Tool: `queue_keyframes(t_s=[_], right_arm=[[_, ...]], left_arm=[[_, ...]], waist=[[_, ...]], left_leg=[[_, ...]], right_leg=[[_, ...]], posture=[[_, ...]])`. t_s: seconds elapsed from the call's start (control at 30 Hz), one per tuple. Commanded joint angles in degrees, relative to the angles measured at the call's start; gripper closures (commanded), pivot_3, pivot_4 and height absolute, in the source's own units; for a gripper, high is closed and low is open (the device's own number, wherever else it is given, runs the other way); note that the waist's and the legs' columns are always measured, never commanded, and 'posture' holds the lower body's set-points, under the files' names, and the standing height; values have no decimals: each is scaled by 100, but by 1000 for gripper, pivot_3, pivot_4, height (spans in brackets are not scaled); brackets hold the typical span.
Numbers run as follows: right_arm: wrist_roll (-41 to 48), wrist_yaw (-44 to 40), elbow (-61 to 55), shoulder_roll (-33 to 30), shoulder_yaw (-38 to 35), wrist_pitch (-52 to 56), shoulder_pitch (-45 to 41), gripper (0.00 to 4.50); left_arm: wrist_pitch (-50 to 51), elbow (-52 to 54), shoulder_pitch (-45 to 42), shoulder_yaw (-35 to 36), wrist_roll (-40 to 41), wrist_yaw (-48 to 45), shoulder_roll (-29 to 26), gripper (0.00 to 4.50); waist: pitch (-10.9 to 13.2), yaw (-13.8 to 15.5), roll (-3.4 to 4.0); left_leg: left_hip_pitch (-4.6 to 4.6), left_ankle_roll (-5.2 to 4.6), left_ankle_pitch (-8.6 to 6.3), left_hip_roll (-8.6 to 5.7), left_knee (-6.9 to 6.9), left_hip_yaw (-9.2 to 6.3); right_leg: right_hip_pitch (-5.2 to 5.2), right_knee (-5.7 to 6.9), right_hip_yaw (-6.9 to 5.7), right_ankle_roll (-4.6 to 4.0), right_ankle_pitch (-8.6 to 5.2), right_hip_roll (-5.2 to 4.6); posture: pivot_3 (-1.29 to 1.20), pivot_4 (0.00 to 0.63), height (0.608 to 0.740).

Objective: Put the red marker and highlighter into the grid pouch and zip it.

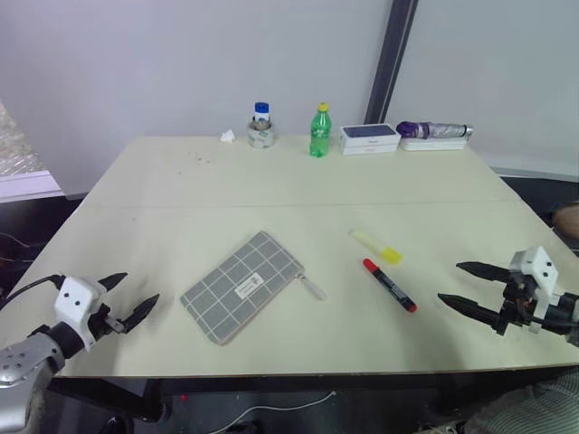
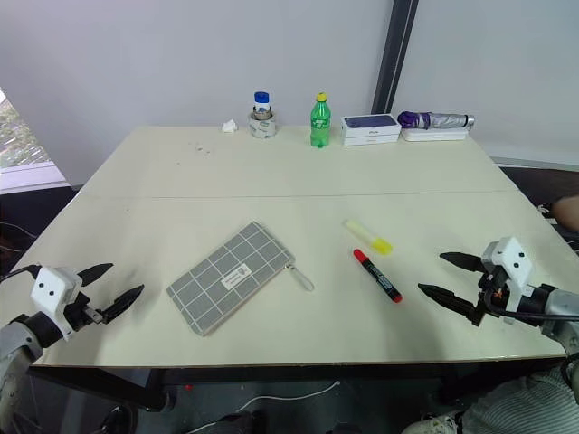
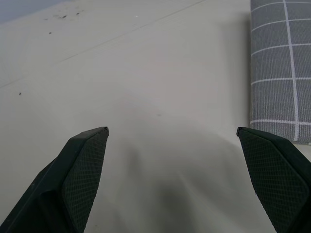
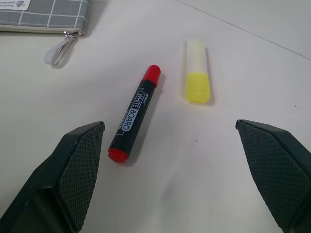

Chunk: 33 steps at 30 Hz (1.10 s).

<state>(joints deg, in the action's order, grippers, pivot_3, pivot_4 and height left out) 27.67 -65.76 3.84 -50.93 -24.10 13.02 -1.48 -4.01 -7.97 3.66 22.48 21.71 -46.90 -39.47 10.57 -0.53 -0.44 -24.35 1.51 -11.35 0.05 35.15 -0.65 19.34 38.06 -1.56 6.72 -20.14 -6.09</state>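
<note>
Red marker [image 1: 390,285] lies mid-desk toward my right, "WHITE BOARD" printed on its black barrel, long axis slanting from the far-left to the desk's [image 1: 271,190] near-right corner. Just beyond it, the highlighter [image 1: 377,245] slants likewise. Grid pouch [image 1: 242,286] lies diagonally near the front edge. My left tool [image 1: 128,299] and right tool [image 1: 472,287] gape wide, empty.

- the red marker [image 4: 134,120] has "WHITE BOARD" printed in white down its black barrel
- the grid pouch [image 1: 242,286] has a small white label in the middle, but the print on it is way too tiny to read
</note>
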Motion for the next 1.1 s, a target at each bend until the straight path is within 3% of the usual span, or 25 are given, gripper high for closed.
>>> queue_keyframes(t_s=[0.03,0.9,1.0,1.1], right_arm=[[-11,-23,24,-49,-52,-136,-85,0],[-224,34,613,2,98,-608,-402,0],[-195,154,526,95,160,-551,-549,782],[-183,571,144,435,418,-441,-873,2367]], left_arm=[[-33,39,-33,155,-16,-8,-142,43],[-1083,-122,128,192,-204,-299,-196,43],[-1611,-89,201,113,-507,-350,-265,0],[-2191,-21,179,-40,-800,-460,-375,0]], waist=[[0,0,0],[0,-4,0],[0,-8,0],[0,-14,0]], left_leg=[[0,0,0,0,0,0],[0,0,0,0,0,2],[0,0,0,0,0,3],[1,0,0,1,0,3]], right_leg=[[0,0,0,0,0,0],[1,0,0,0,0,0],[1,0,0,0,0,0],[2,0,0,0,0,0]], posture=[[0,150,740],[0,150,740],[0,150,740],[0,150,740]])
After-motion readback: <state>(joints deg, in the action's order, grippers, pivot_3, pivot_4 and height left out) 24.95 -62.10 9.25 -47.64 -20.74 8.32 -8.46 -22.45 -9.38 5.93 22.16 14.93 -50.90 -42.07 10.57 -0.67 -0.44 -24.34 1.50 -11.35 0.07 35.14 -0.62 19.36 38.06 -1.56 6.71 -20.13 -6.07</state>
